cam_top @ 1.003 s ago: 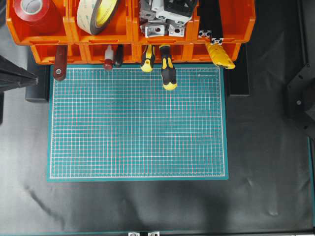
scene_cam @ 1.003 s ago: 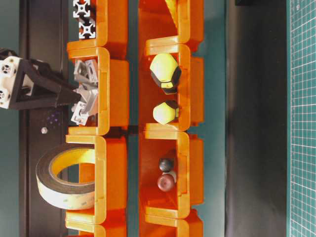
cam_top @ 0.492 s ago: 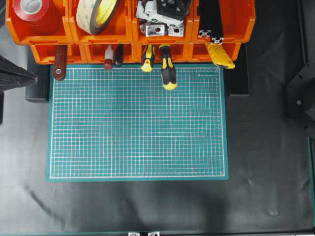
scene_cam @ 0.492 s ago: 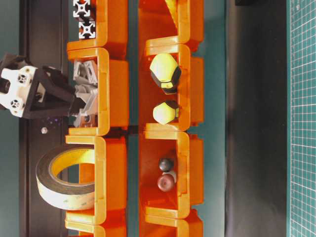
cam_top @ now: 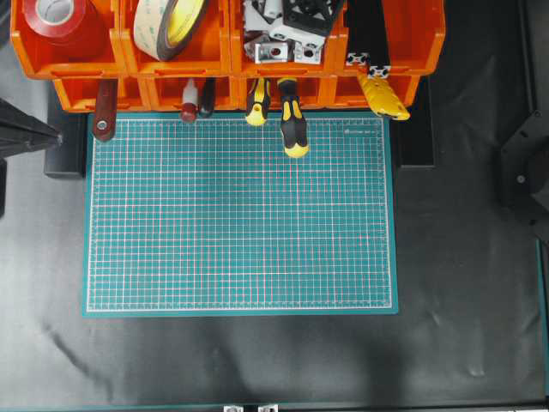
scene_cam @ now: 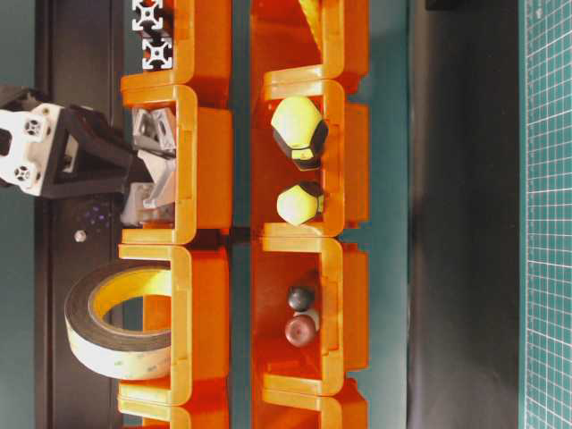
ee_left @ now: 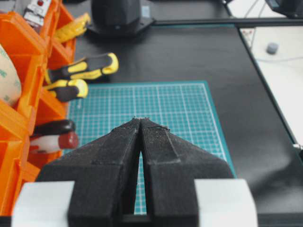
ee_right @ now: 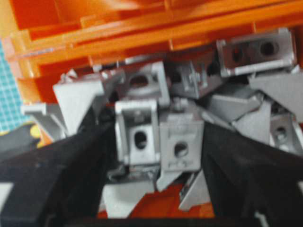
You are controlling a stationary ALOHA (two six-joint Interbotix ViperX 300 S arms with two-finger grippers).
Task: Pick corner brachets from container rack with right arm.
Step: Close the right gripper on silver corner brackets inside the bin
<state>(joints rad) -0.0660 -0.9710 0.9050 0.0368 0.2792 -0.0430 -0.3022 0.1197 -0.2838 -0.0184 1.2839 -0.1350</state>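
Right wrist view — silver-grey corner brachets (ee_right: 156,137), slotted, piled

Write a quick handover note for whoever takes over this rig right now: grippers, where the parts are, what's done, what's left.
Right gripper: down in the bracket bin of the container rack, fingers on either side of two corner brackets in the pile, jaws partly closed; whether the grip is firm cannot be told.
Left gripper: shut, empty, hovering at the left edge of the green cutting mat.
Done: reach into the bin.
Left: finish the grip, lift the brackets out. No bracket is out of the rack.
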